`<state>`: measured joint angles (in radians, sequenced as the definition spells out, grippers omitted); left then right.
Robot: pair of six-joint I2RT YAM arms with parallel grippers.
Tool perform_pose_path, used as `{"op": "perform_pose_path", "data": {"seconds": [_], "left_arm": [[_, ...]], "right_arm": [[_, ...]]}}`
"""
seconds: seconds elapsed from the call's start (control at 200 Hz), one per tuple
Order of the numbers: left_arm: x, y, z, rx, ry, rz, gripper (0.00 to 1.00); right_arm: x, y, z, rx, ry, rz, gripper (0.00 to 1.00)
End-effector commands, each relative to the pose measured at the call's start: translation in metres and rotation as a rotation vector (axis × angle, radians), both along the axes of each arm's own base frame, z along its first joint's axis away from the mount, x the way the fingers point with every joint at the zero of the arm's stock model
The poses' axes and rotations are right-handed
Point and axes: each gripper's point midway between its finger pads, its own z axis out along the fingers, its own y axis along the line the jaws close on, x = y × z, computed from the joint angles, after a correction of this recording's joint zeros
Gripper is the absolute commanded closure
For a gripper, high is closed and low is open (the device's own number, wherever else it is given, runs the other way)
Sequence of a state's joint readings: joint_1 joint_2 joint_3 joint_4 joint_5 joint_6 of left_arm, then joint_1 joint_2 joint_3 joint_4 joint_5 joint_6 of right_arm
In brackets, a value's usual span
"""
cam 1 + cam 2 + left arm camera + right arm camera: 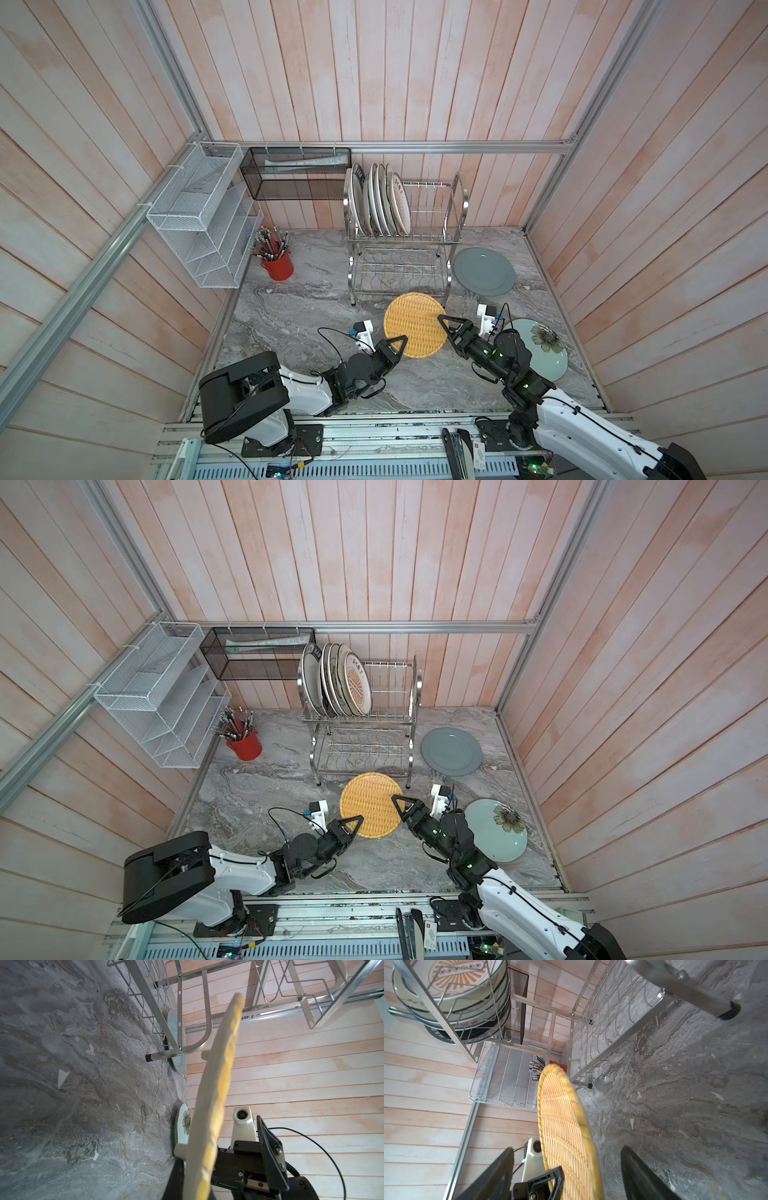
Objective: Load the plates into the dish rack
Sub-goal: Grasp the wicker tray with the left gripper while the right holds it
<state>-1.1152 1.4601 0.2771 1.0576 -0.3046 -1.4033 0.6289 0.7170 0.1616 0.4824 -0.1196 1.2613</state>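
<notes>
Several plates (382, 199) stood in your dish rack (460, 195); your left claw (400, 345) clamped the yellow woven plate (415, 324), right claw (442, 322) gaped wide; grey-blue plate (484, 272), teal plate (544, 353) lay unloaded.

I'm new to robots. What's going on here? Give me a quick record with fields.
Held item: yellow woven plate
Left end effector: shut on its rim
Right end effector: open, jaws astride the opposite rim
Dish rack: several plates upright, upper tier
On counter: grey-blue plate, teal flower plate
</notes>
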Motion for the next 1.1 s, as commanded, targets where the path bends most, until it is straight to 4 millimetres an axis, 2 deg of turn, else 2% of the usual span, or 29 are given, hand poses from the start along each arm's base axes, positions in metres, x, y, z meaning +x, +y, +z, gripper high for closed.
{"op": "perform_pose_path", "data": {"seconds": [0.0,0.23,0.355,0.505,0.65,0.755,0.84,0.99,1.09], "left_arm": [[-0.003,0.008,0.017,-0.008,-0.06,0.011,1.0],[-0.012,0.031,0.02,0.105,-0.089,0.033,1.0],[-0.019,0.04,0.038,0.159,-0.149,0.027,1.0],[-0.026,0.054,0.072,0.197,-0.237,0.025,1.0],[-0.023,0.077,0.101,0.306,-0.277,0.081,1.0],[-0.019,0.096,0.136,0.37,-0.329,0.147,1.0],[-0.014,0.102,0.171,0.411,-0.393,0.19,1.0],[0.0,0.094,0.236,0.498,-0.494,0.26,1.0],[0.015,0.084,0.271,0.564,-0.537,0.336,1.0]], "right_arm": [[0.008,-0.004,0.014,-0.02,-0.061,-0.044,0.02],[0.026,0.0,0.043,-0.163,-0.198,-0.051,0.02],[0.036,0.003,0.053,-0.213,-0.247,-0.045,0.02],[0.047,0.004,0.054,-0.27,-0.288,-0.029,0.02],[0.04,0.008,0.057,-0.273,-0.382,0.013,0.02],[0.029,0.012,0.059,-0.273,-0.476,0.057,0.02],[0.025,0.016,0.056,-0.316,-0.535,0.093,0.02],[0.017,0.028,0.043,-0.365,-0.599,0.187,0.02],[0.009,0.029,0.041,-0.347,-0.652,0.197,0.02]]}}
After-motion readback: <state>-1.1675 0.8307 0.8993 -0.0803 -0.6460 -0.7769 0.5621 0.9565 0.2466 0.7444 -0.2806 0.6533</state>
